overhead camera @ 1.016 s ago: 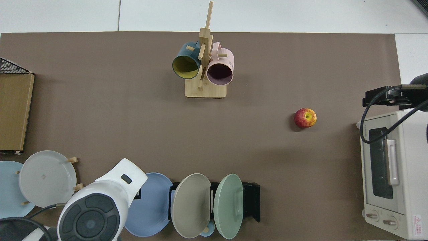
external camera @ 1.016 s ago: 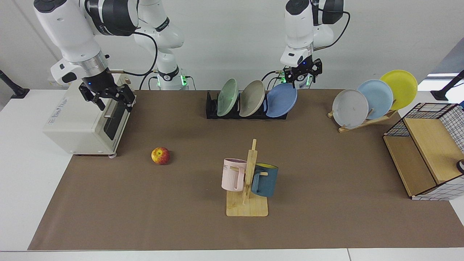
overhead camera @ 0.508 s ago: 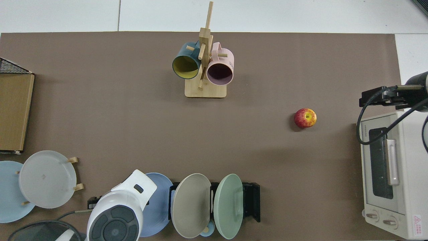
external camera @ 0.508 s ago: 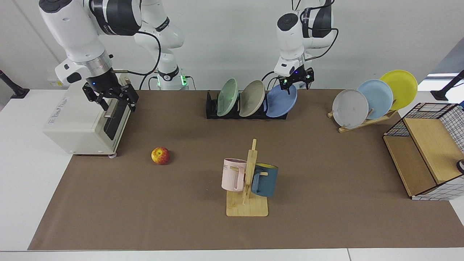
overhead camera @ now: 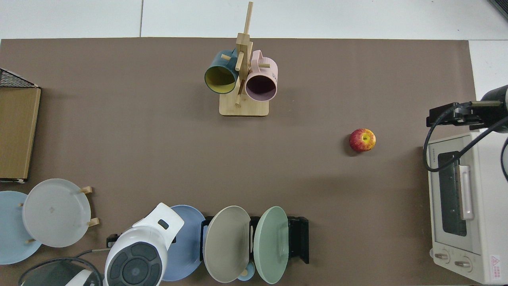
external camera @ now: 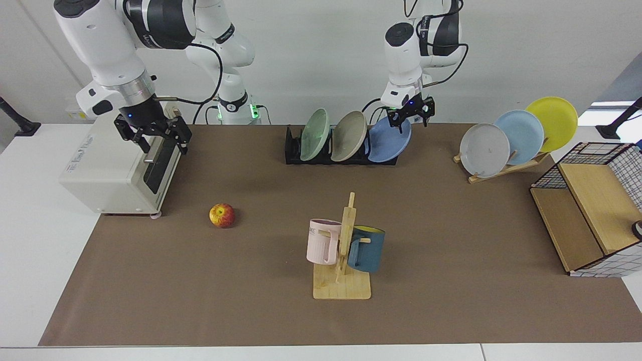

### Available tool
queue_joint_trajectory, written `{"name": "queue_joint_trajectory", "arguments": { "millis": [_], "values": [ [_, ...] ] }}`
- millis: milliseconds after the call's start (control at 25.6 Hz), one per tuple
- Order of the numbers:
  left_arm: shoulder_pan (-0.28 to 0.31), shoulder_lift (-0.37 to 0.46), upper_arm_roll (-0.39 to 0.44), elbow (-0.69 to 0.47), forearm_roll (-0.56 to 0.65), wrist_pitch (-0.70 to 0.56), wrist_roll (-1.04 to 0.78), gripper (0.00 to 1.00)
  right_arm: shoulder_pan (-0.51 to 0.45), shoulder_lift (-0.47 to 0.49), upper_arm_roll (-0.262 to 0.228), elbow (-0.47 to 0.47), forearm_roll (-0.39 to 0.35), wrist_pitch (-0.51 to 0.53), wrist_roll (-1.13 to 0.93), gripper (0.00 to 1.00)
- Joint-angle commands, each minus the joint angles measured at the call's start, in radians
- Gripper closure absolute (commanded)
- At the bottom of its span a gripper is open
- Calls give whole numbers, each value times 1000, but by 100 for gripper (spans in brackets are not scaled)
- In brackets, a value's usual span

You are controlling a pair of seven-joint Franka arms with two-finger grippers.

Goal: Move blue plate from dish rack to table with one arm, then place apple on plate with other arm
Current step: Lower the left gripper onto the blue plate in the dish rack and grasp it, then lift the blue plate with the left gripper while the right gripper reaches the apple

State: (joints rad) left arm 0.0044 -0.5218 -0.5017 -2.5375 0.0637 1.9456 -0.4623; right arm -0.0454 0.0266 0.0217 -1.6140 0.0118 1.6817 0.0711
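Right gripper (external camera: pixel 156 134): hanging at about nine o'clock of the facing view, just in front of the toaster oven (external camera: pixel 115 170); its jaws are standing well apart and holding nothing, and this arm is waiting, presumably saving itself for the fruit.
Apple (external camera: pixel 221 215): lying on the brown mat at roughly eight o'clock, well apart from both grippers and from every plate, free on all sides for a grasp from above.
Table (external camera: pixel 451 311): offering bare mat between the apple and the mug tree (external camera: pixel 343 250), which looks a likely landing place.
Dish rack (external camera: pixel 293 150): sitting at twelve o'clock, its dividers propping three plates on edge so their rims are sticking up within reach.
Blue plate (external camera: pixel 390 140): leaning in the rack's end slot, at the one o'clock side, not yet lifted.
Left gripper (external camera: pixel 411 113): poised at the plate's upper rim, jaws wide open; whether they are straddling or touching the rim I cannot tell, and the top view is hiding them under the arm. The rim seems the natural place to pinch.
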Motion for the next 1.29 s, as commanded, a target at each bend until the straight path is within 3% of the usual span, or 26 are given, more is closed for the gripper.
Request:
{"name": "queue_joint_trajectory", "arguments": {
  "millis": [0,156,664,899,1016,1251],
  "values": [
    [-3,-12,3,-32,-15,27,11,32,-7,-11,6,-15,7,12,9,0],
    [2,-9,3,-32,-15,19,13,49,-7,-11,6,-15,7,12,9,0],
    [-4,-9,0,-37,-39,4,11,48,-7,-11,4,-15,7,12,9,0],
    [-6,-9,-1,-37,-38,-2,19,76,-16,-11,1,-17,-9,7,10,0],
    [-4,-9,0,-37,-38,-4,25,80,-7,-14,4,-36,-1,19,4,0],
    [-4,-9,-17,-26,-29,-43,19,100,24,2,12,-199,-4,260,30,0]
  ]
}}
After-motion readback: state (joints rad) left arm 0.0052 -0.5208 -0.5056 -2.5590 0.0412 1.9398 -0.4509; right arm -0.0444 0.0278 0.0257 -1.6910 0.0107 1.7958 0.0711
